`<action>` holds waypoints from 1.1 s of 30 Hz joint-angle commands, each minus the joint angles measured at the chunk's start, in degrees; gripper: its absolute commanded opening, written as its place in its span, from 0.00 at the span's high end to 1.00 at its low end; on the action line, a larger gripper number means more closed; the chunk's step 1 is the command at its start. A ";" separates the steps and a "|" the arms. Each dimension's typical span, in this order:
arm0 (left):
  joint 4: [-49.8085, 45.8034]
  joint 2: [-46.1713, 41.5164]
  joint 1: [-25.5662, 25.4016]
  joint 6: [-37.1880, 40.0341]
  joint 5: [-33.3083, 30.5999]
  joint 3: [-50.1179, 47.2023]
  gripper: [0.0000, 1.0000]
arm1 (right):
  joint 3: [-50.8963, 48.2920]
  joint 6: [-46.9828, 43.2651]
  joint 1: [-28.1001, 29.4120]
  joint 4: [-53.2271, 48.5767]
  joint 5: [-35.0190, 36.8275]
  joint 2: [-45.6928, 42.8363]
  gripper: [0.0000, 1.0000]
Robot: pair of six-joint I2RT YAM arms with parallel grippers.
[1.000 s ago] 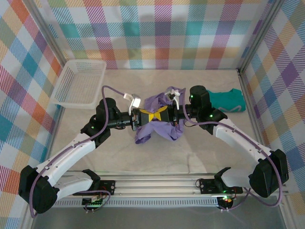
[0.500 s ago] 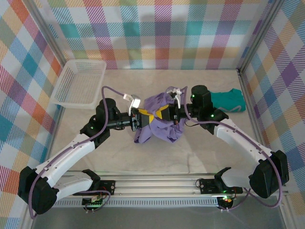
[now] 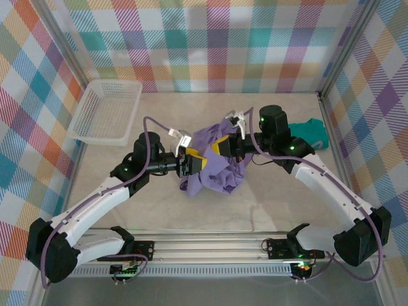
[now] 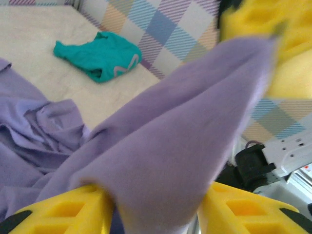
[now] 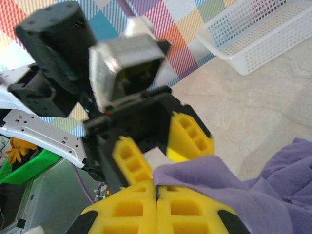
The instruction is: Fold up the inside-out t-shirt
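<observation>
The inside-out t-shirt (image 3: 213, 171) is a lavender heap in the middle of the table, with one fold pulled up between the two arms. My right gripper (image 3: 223, 146) is shut on that fold, its yellow pads (image 5: 181, 207) pressed together with the purple edge pinched between them. Facing it, my left gripper (image 3: 194, 160) is open: its yellow fingers (image 5: 130, 157) stand apart. In the left wrist view the t-shirt (image 4: 165, 146) drapes loosely through the left gripper (image 4: 156, 214). The shirt's chest print is hidden.
A teal-green garment (image 3: 307, 134) lies at the back right by the wall, also in the left wrist view (image 4: 100, 52). A white mesh basket (image 3: 105, 111) sits at the back left. Checked walls close in three sides; a metal rail (image 3: 210, 245) runs along the near edge.
My left gripper has opened and let go of the purple fold. My right gripper, still shut on it, has drawn back a little to the right and farther away.
</observation>
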 commanded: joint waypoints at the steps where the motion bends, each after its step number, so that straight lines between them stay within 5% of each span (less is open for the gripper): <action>1: -2.80 2.41 -0.39 2.10 -4.56 2.87 0.54 | 3.60 -4.66 -0.17 -8.77 0.28 0.14 1.00; 7: -4.72 2.18 -0.47 3.90 -6.72 3.48 0.49 | 3.00 -4.05 0.42 -7.36 2.13 2.42 1.00; 13: -0.61 -2.16 -1.35 6.57 -6.39 0.78 0.27 | 4.26 -4.73 0.69 -7.22 0.63 4.71 1.00; 19: -4.21 3.57 -2.23 10.35 -6.83 4.25 0.27 | 3.47 -4.11 0.77 -4.85 -4.72 4.72 1.00; 23: -3.25 8.35 -2.64 9.51 -4.77 6.23 0.40 | 4.01 -3.69 0.66 -4.84 -6.12 5.96 1.00; 28: -1.48 9.66 -2.60 3.96 -12.32 7.74 0.79 | 7.53 1.49 -0.37 -6.29 2.26 9.71 1.00; 30: 0.50 8.50 -2.20 0.38 -17.90 6.34 0.97 | 9.11 2.66 -0.75 -8.22 9.86 10.32 0.86; 33: 3.99 5.97 -1.49 -2.83 -19.19 3.13 1.00 | 6.79 2.15 -0.75 -7.17 16.93 8.22 0.70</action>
